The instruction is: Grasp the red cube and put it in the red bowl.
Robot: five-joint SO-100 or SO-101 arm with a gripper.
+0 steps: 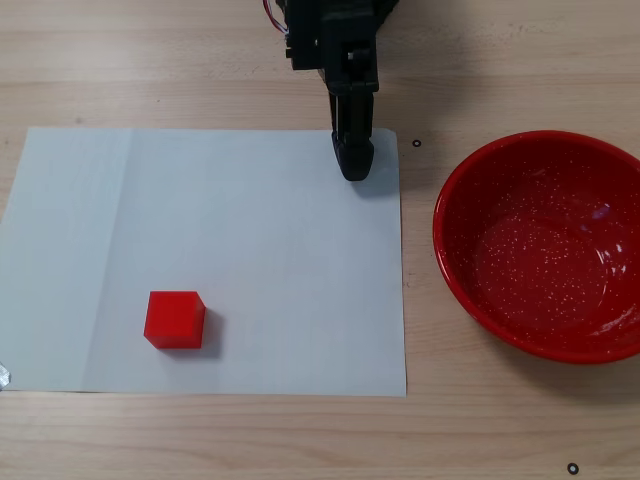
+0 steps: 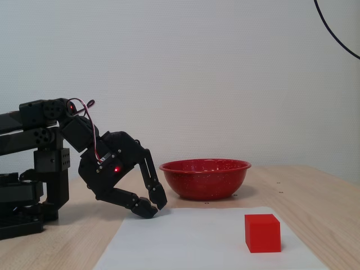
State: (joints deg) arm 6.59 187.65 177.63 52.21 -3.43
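The red cube [image 1: 174, 319] [image 2: 262, 232] rests on a white paper sheet [image 1: 250, 240], near its lower left in the top-down fixed view. The red bowl [image 1: 545, 245] [image 2: 205, 177] stands on the wood at the right of that view, with nothing in it. My black gripper [image 1: 353, 165] [image 2: 153, 207] hovers low over the sheet's upper right corner, far from the cube and left of the bowl. Its fingertips meet, with nothing between them.
The white sheet [image 2: 208, 242] covers part of the wooden table [image 1: 200, 60]. The arm's black base [image 2: 28, 191] stands at the left in the side fixed view. Small black dots [image 1: 417, 143] mark the wood near the bowl.
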